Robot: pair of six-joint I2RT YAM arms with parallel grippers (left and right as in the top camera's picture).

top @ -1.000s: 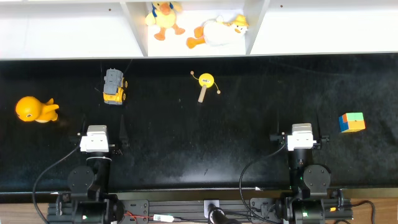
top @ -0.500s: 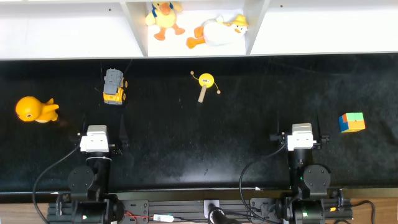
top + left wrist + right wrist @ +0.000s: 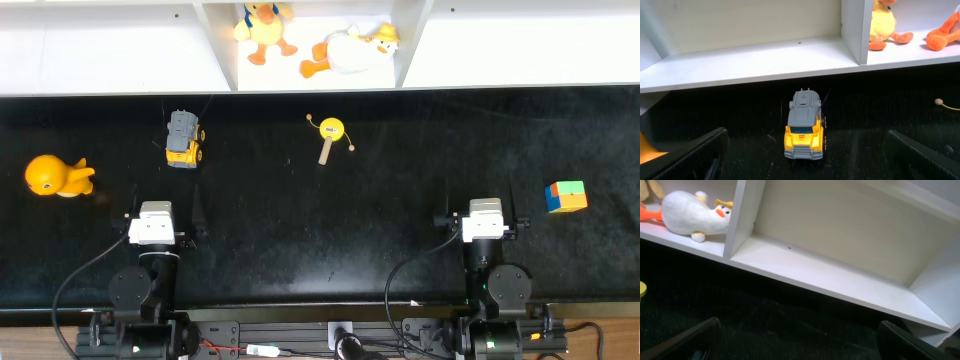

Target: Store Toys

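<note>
No writing, number or sign can be read anywhere in these views. The yellow rattle drum point(image 3: 331, 128), far on the desk point(image 3: 400, 200) near the middle, carries a small dark mark on its face, too small to make out. The toy truck point(image 3: 804, 125), far left, has plain grey and yellow panels with nothing legible.

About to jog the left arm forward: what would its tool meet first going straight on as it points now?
Most likely the white shelf, passing above the yellow and grey toy truck, standing on the black table straight ahead of the left tool. The white shelf lies beyond it; how far is unclear.
</note>
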